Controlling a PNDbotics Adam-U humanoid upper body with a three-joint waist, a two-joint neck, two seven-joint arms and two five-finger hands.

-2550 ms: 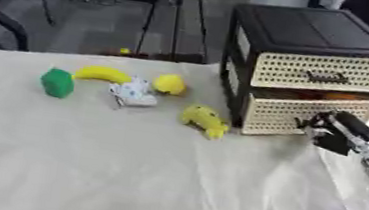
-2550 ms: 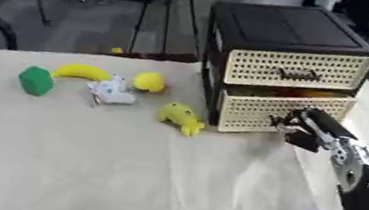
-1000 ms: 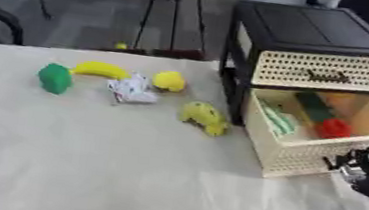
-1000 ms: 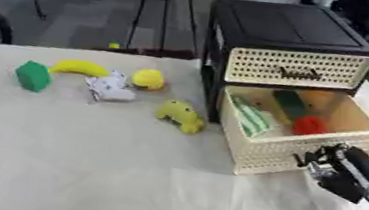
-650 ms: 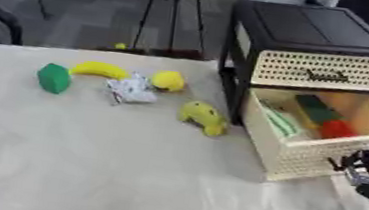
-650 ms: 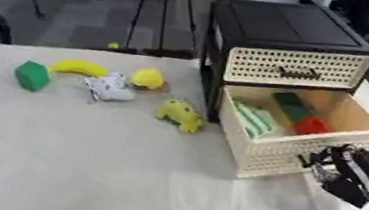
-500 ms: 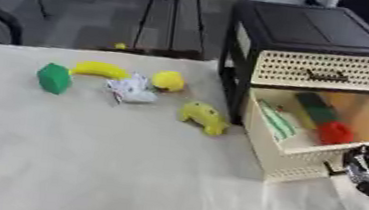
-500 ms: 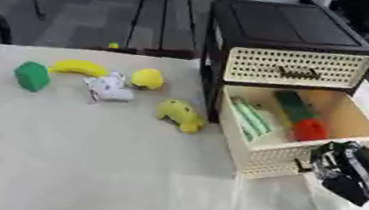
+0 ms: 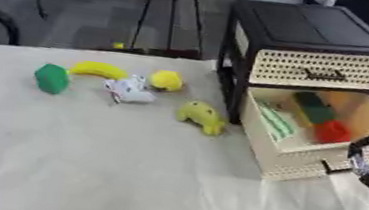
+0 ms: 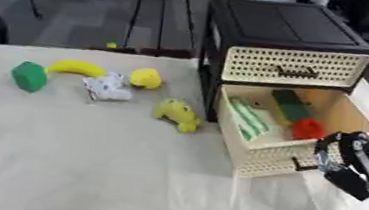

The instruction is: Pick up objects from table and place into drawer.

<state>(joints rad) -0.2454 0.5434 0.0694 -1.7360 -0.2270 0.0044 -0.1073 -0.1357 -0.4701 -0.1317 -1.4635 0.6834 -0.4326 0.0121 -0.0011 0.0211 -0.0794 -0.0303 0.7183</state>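
- Pulled out since the earliest frames, the lower cream perforated drawer of the black-framed two-drawer cabinet is now standing wide open, where before it was sitting slightly open.
- Inside it, a red block, a dark green block and a pale green striped item are lying on the drawer floor.
- The robot's right hand is sitting just beside the drawer's front handle; its fingers are looking curled, but whether they are gripping the handle I cannot tell.
- The left hand is just showing at the left edge of the left eye view.
- Waiting on the white cloth-covered table, well apart from the drawer, are a yellow banana, a green rounded block, a white crumpled packet, a small yellow lemon-like fruit and a yellow curved toy.
- Risk, as I am judging it: pulling further may be dragging the drawer off its runners or sliding the light cabinet forward.
- Reaching across may also be knocking the drawer's open wall.
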